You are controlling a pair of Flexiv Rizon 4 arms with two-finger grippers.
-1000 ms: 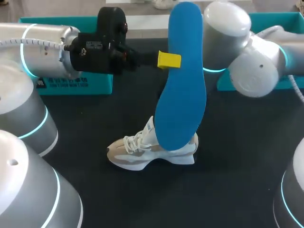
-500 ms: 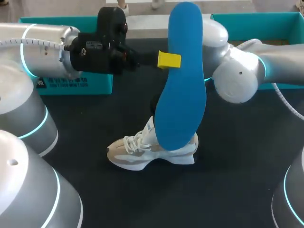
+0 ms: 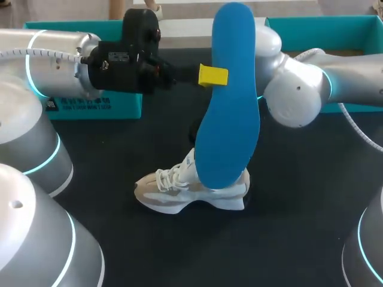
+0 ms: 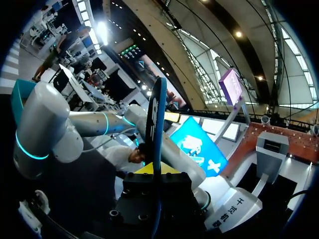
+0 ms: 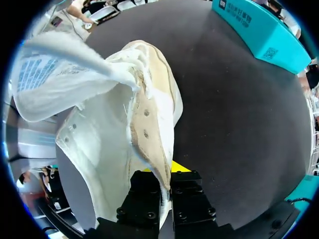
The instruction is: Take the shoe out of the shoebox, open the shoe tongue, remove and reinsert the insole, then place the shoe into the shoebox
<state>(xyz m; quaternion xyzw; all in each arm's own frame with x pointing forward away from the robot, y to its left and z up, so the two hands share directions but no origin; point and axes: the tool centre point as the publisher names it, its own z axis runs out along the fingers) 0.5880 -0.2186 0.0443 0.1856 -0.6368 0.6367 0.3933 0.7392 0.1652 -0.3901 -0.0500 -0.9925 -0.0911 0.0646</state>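
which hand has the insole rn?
The left hand: it is shut on the blue insole, held upright. The right hand grips the shoe instead.

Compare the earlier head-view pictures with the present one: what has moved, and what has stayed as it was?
The right arm's grey elbow joint swung inward, toward the table's middle. The right gripper has taken hold of the shoe. Unchanged: the left gripper holds the blue foam insole upright above the white and beige sneaker, which sits in the same spot on the table.
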